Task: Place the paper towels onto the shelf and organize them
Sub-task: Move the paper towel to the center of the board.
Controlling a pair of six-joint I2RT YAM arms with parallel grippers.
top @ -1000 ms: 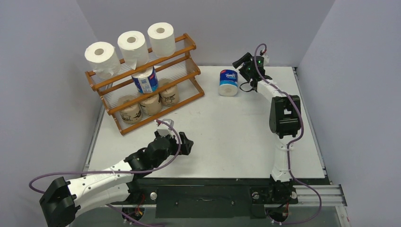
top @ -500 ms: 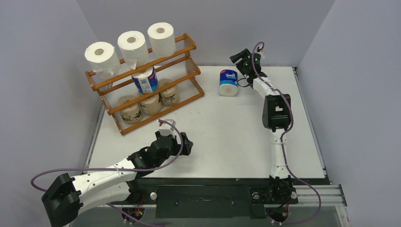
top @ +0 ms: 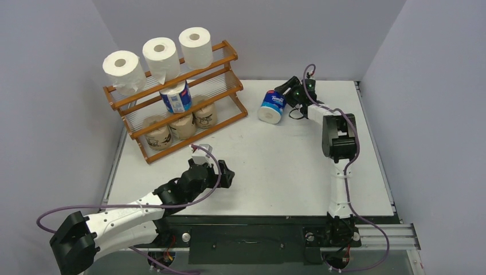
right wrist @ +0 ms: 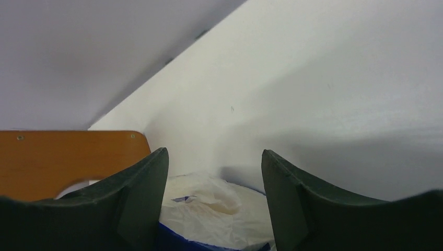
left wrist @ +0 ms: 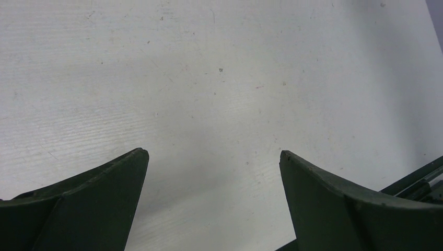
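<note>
1. Far left: the shelf stands on the tabletop. It has 3 white rolls on the top tier, the shelved blue roll upright on the mid tier, and 3 brown rolls on the low tier.
2. Near left: the left pincer hangs low over bare tabletop, jaws wide, nothing btw. them.
3. Far, right of the shelf and apart from it: the loose blue roll, tilted.
4. The right pincer is closing on this loose roll, one finger each side.
</note>
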